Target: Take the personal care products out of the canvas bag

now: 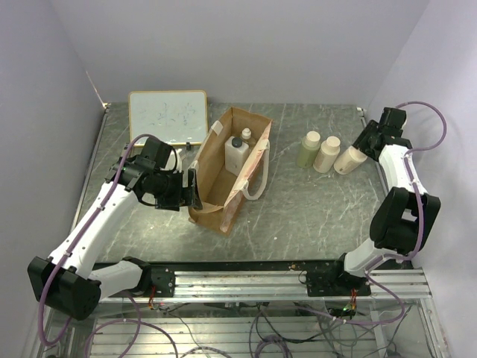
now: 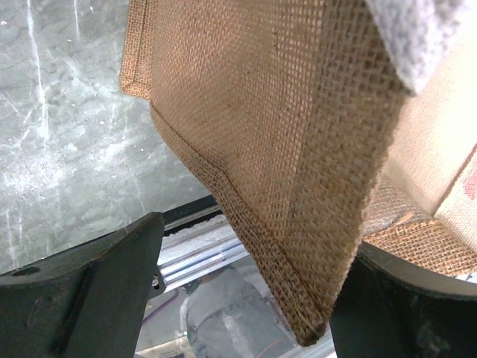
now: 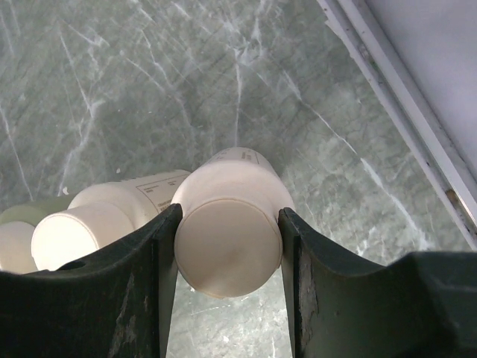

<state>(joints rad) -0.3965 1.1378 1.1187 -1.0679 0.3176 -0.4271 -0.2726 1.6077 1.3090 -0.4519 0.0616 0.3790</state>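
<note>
Three bottles are out of the canvas bag [image 1: 227,168]: two stand just left of my right gripper [image 3: 227,257], and the third, a cream bottle [image 3: 227,224], sits tilted between its fingers, jaws touching both sides of the cap. Release not yet done. Two remain inside the bag: a white bottle [image 1: 237,154] and a slim one [image 1: 247,136]. My left gripper [image 2: 246,298] is open around the bag's near wall.

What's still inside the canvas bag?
Inside the canvas bag: a white bottle with a dark cap and a slim bottle with a white top. The near wall hides part of the bag's floor, so more could be there.
</note>
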